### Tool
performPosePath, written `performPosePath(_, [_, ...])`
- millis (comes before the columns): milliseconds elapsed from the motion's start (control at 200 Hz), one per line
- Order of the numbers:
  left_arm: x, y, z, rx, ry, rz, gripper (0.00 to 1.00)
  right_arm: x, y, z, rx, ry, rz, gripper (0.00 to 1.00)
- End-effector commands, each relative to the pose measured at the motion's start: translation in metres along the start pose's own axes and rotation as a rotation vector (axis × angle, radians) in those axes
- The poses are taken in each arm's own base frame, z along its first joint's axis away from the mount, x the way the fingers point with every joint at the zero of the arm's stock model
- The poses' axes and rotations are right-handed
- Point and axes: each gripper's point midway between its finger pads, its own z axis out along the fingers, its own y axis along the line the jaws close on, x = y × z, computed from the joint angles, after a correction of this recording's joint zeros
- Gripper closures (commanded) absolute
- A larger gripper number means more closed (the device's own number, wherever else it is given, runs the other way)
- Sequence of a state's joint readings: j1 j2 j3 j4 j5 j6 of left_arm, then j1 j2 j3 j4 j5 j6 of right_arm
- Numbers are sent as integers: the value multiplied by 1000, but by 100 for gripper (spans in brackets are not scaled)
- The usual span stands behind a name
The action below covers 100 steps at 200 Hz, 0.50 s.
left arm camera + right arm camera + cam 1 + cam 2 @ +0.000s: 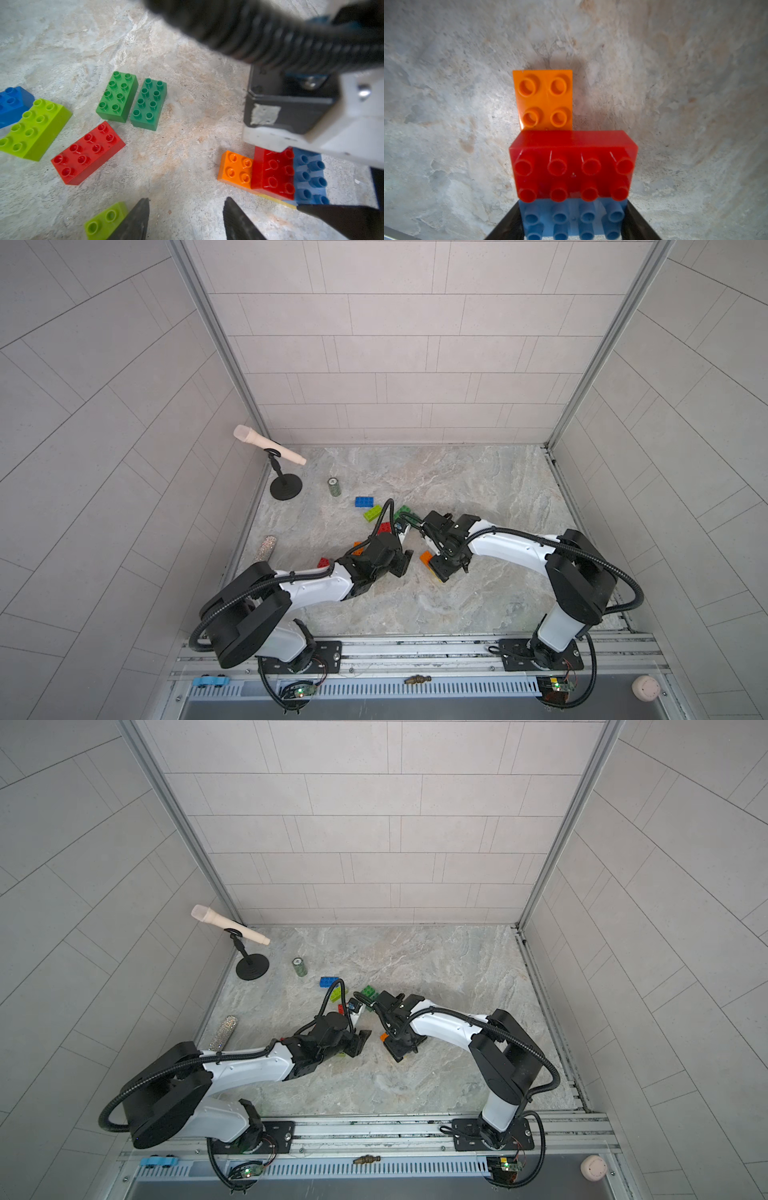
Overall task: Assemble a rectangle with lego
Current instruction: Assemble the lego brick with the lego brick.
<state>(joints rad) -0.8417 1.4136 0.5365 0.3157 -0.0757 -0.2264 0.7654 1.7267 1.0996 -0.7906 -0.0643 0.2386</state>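
An assembly of an orange brick, a red brick and a light blue brick rests on the marble floor, with a yellow edge under it. My right gripper is shut on the light blue brick, one finger on each end. My left gripper is open over bare floor, with nothing between its fingers and a lime brick beside one finger. Loose lego lies beyond: red, green, dark green, lime and blue. In a top view the grippers face each other.
A microphone on a black stand is at the back left, with a small green cylinder near it. A glittery tube lies by the left wall. Another red brick sits beside my left arm. Walls enclose three sides.
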Motion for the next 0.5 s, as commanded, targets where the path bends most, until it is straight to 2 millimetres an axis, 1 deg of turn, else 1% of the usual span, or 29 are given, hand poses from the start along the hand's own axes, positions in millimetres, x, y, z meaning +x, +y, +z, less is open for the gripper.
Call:
performPosePath(0, [-14, 3, -5, -12, -36, 9, 38, 48, -28, 47, 169, 228, 16, 100])
performPosePath(195, [-16, 7, -8, -25, -33, 15, 38, 57, -29, 71, 207, 307, 40, 100])
performPosePath(335, [-16, 11, -10, -34, -31, 16, 38, 56, -25, 80, 219, 328, 43, 100])
performPosePath(370, [-17, 12, -10, -36, -32, 15, 38, 53, -23, 79, 205, 314, 41, 100])
performPosePath(405, [-17, 12, -11, -38, -31, 16, 38, 49, -22, 73, 192, 287, 33, 100])
performPosePath(450, [-19, 15, -12, -46, -32, 14, 38, 44, -20, 63, 170, 257, 13, 100])
performPosePath(495, [-21, 19, -14, -52, -32, 9, 38, 39, -18, 48, 144, 218, -22, 100])
